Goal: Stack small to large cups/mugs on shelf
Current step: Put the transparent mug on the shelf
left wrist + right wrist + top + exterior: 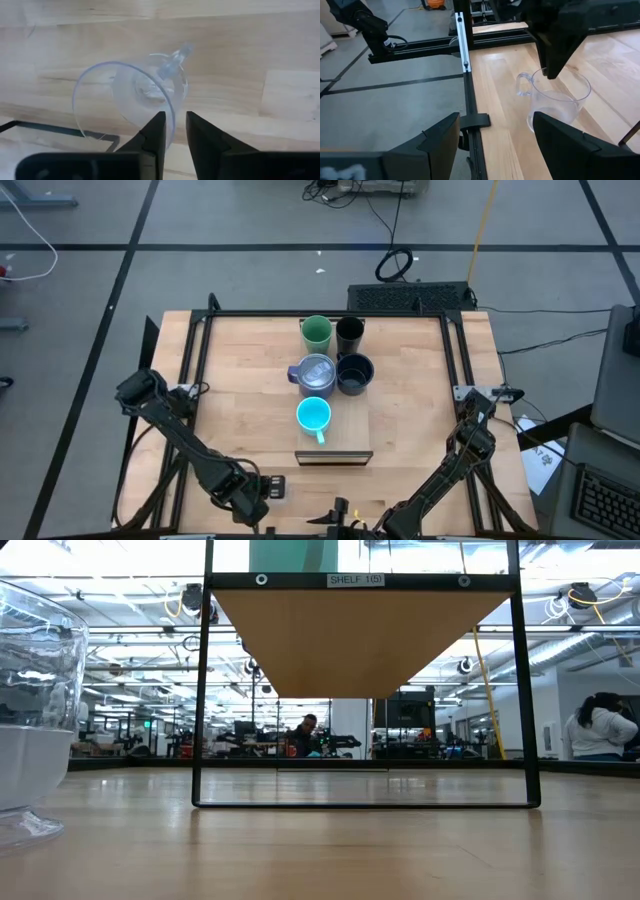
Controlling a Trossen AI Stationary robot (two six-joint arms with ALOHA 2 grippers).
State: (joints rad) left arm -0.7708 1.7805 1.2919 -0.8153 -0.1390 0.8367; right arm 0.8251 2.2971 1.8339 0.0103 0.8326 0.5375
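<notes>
A small clear glass (557, 102) with a handle (522, 85) stands on the tabletop near the front left, off the shelf; it looms at the left of the low view (30, 710). My left gripper (175, 127) is closing on its rim, near the table's front edge (262, 488). My right gripper (495, 145) is open and empty, near the front edge (345, 518), level and facing the glass. On the light-wood shelf (350, 430) stand the green cup (316, 332), slim black tumbler (349, 333), lavender-grey mug (314, 374), wide black mug (354, 372) and cyan mug (314, 416). My left gripper is about to grip the glass by its rim (172, 117), with one finger (156, 131) inside the glass and the other (200, 132) outside. The fingers come from above, pointing down (552, 70). The glass stands upright, and its base (20, 830) looks to be on the table.
A black metal frame carries the shelf; a separate frame's rails run along the table's sides (465, 65), and the shelf's posts stand in the low view (200, 690). The shelf shows from below in the low view (360, 640). People sit far off in the room behind.
</notes>
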